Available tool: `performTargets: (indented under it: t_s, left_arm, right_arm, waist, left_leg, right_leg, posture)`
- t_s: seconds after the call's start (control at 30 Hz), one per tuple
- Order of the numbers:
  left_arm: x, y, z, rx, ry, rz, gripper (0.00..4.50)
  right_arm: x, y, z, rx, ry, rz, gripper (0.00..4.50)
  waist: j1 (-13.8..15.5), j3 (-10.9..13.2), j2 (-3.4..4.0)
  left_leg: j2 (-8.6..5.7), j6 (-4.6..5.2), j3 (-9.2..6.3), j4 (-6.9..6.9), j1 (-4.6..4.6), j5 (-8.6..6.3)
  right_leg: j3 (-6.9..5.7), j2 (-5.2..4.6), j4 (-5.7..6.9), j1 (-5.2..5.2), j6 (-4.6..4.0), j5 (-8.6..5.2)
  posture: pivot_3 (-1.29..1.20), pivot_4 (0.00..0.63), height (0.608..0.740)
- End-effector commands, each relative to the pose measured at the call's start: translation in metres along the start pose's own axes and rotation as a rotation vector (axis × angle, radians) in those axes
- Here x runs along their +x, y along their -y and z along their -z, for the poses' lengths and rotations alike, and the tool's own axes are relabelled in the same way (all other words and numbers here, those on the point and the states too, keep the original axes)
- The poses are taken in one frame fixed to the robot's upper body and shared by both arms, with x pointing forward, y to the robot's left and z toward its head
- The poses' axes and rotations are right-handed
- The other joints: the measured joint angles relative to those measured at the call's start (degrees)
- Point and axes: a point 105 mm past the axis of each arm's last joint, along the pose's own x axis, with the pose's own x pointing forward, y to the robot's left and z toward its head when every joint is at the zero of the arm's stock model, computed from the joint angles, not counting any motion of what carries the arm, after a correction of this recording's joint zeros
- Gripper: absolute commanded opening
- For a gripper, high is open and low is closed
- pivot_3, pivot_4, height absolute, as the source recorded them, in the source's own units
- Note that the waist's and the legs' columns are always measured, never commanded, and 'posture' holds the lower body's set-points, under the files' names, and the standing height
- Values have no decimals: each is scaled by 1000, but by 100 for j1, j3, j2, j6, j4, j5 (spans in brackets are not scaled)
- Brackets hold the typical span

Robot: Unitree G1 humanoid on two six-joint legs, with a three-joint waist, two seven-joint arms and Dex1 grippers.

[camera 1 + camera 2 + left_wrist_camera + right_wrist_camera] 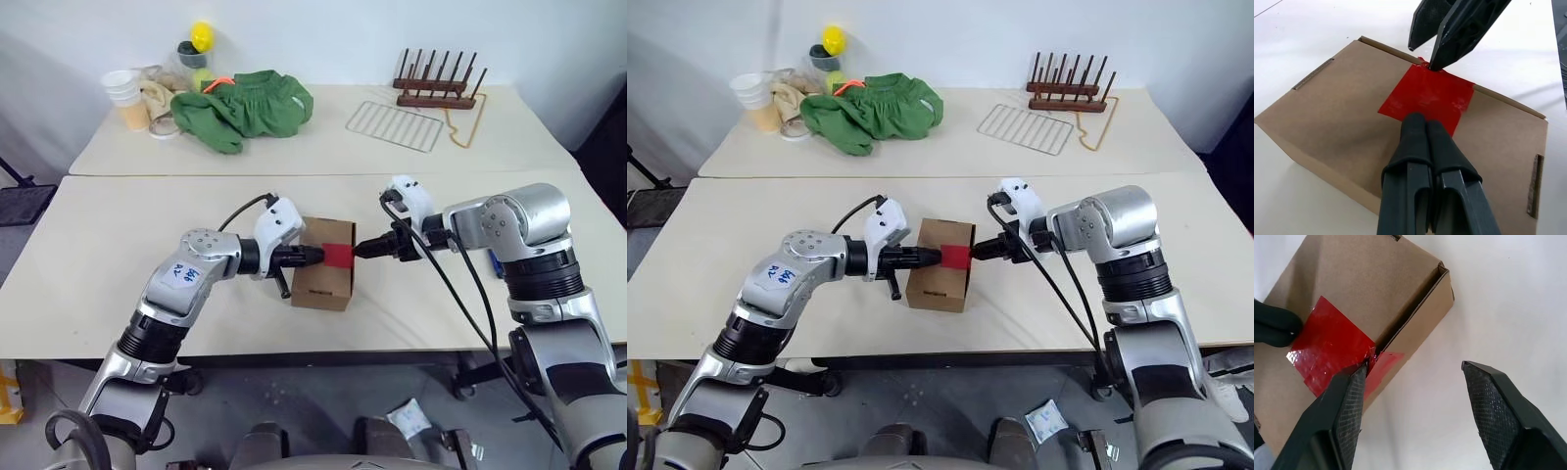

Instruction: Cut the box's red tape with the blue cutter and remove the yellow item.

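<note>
Right wrist view shows the right claw point(1413, 382) wide, one finger at the red tape point(1332, 350) on the box point(1376, 293) edge. Left claw point(1420, 132) is closed, empty, pressing the tape from the opposite side.

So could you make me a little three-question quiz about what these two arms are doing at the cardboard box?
1. True or false: the left gripper has its jaws shut, tips resting on the red tape.
2. Where is the right gripper working? A) at the taped edge of the box, jaws open; B) by the green cloth; C) over the wire rack.
3. Fill in: in the right wrist view, the tape looks ___ along the lid's edge.

Key:
1. True.
2. A: one finger sits at the tape on the lid's edge, the other hangs out over the table.
3. Split: the seam beside it is open.
</note>
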Motion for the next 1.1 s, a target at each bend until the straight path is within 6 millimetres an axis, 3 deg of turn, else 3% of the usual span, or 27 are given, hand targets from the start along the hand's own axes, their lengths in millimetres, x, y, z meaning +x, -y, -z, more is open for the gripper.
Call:
performTargets:
  t_s: [0.03, 0.6, 0.8, 1.1]
  left_arm:
    - [1, 2, 29, -66, -103, 4, 0]
    - [1, 4, 28, -70, -99, 7, 0]
    - [2, 4, 26, -61, -90, 6, 0]
    - [-3, 3, 17, -26, -65, 4, 0]
  right_arm:
    - [1, 37, 38, 79, -149, 175, 3181]
    - [-10, 51, 46, 70, -181, 213, 3181]
    - [-14, 46, 30, 78, -105, 184, 3181]
    - [-44, 46, 6, 68, 13, 126, 3181]
  waist:
    - [28, -2, 0]
    - [54, -19, 11]
    - [55, -19, 11]
    - [62, -2, 34]
  left_leg:
    - [0, 0, 1, 0, -1, 0]
    - [8, 6, 26, -8, -9, -3]
    - [8, 7, 29, -5, -11, -4]
    - [8, 7, 35, -6, -21, -4]
  right_leg:
    - [0, 0, -4, 0, 0, 0]
    - [5, 7, -40, -5, -2, -1]
    - [6, 7, -46, -4, -2, -1]
    - [7, 6, -54, -12, -2, -1]
  posture:
    - [0, 150, 740]
    - [0, 150, 740]
    - [0, 150, 740]
    - [0, 150, 740]
